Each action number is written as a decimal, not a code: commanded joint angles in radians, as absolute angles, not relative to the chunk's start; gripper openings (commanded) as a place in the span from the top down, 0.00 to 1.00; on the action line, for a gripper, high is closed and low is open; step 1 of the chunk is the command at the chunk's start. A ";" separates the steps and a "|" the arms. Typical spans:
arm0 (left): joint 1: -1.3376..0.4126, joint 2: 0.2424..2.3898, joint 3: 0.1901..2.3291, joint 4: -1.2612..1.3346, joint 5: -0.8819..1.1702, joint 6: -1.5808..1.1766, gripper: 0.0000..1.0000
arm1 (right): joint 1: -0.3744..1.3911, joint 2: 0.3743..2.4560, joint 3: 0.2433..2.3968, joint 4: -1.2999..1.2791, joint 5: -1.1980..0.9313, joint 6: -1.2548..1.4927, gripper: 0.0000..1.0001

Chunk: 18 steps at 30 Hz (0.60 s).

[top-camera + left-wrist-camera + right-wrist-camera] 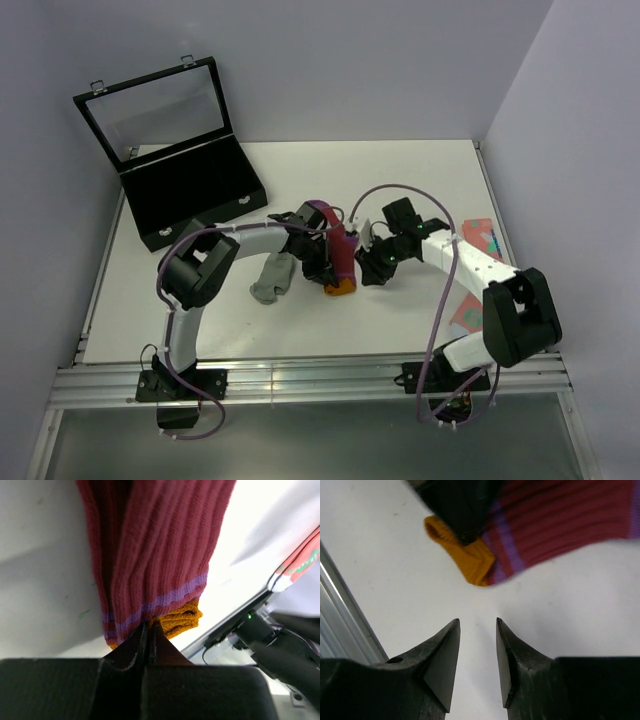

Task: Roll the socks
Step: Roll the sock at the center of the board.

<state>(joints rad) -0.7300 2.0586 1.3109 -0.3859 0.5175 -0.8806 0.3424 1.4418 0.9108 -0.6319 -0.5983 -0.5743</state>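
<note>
- Left claw is pinched shut on the red sock, gripping right at the orange toe.
- That sock sits mid-table and runs lengthwise, toe towards the near edge and the rest stretching back between the two wrists.
- Grey sock lies flat just left of it, partly under the left arm; the claw sits between the two socks.
- Right claw is parted a little, with bare table showing between its tips. It is near the toe on the right side, not touching it.
- Room to move: a broad white stretch runs from the socks back to the far edge. Only a narrower strip lies between the toe and the front rail.
- Black case, lid up, sits at the far left corner, well apart from the socks.
- Pink sock lies along the right edge, partly hidden by the right arm.
</note>
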 commanded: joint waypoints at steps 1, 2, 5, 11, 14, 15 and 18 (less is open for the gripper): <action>-0.716 2.108 1.313 -0.561 0.506 -0.847 1.00 | 0.441 1.361 0.850 -0.543 -0.539 -0.629 0.57; -0.710 2.109 1.316 -0.577 0.509 -0.845 1.00 | 0.460 1.338 0.841 -0.522 -0.531 -0.633 0.57; -0.700 2.120 1.324 -0.598 0.532 -0.847 1.00 | 0.521 1.318 0.816 -0.482 -0.493 -0.640 0.57; -0.695 2.143 1.356 -0.658 0.554 -0.825 1.00 | 0.624 1.307 0.776 -0.411 -0.417 -0.678 0.57; -0.695 2.155 1.374 -0.690 0.552 -0.810 1.00 | 0.673 1.319 0.764 -0.384 -0.391 -0.703 0.57; -0.693 2.158 1.376 -0.695 0.555 -0.805 1.00 | 0.695 1.319 0.761 -0.379 -0.388 -0.716 0.57; -0.690 2.169 1.385 -0.724 0.555 -0.788 1.00 | 0.753 1.313 0.732 -0.324 -0.319 -0.719 0.57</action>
